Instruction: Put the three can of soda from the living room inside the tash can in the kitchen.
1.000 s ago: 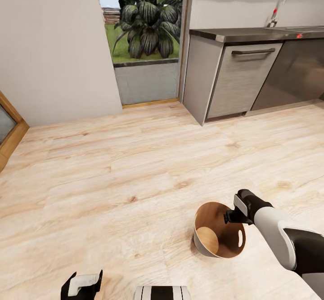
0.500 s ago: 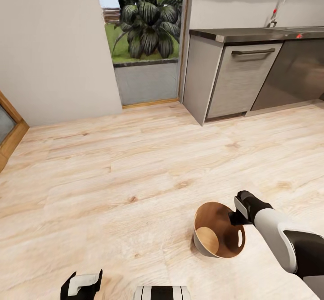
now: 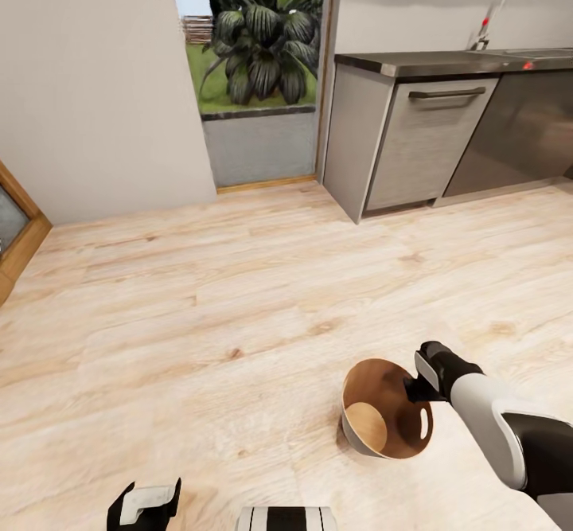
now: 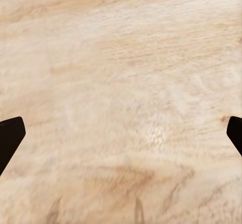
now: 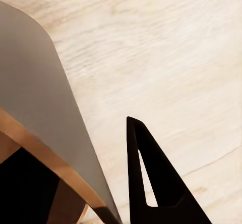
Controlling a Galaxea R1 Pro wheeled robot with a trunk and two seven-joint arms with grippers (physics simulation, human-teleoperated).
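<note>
Head view: the kitchen floor (image 3: pixel 199 292) of pale wood planks, with the bin (image 3: pixel 387 408) standing on it, upright, its orange-brown inside seen from above. One cut-out handle hole shows near the rim on the side toward the right arm. No soda can can be made out inside the bin; part of its bottom is hidden by its near wall.

The right pincer (image 3: pixel 417 384) sits at the bin's rim. In the right wrist view, one dark finger (image 5: pixel 151 178) lies outside the grey wall of the bin (image 5: pixel 45 128), and the other appears as a dark mass on the inner side, so the pincer straddles the rim. Whether it actually pinches the wall cannot be told, since the contact is cut off by the frame edge.

The left pincer (image 3: pixel 145 505) is cut off at the lower edge of the head view. In the left wrist view its two dark fingertips (image 4: pixel 10 138) stand far apart at opposite edges, spread wide over bare floor and holding nothing.

Background: a grey worktop (image 3: pixel 446 60) over cabinets with a tap (image 3: pixel 501 13), and a glass door (image 3: pixel 255 77) showing a large plant (image 3: pixel 259 25) outside.
</note>
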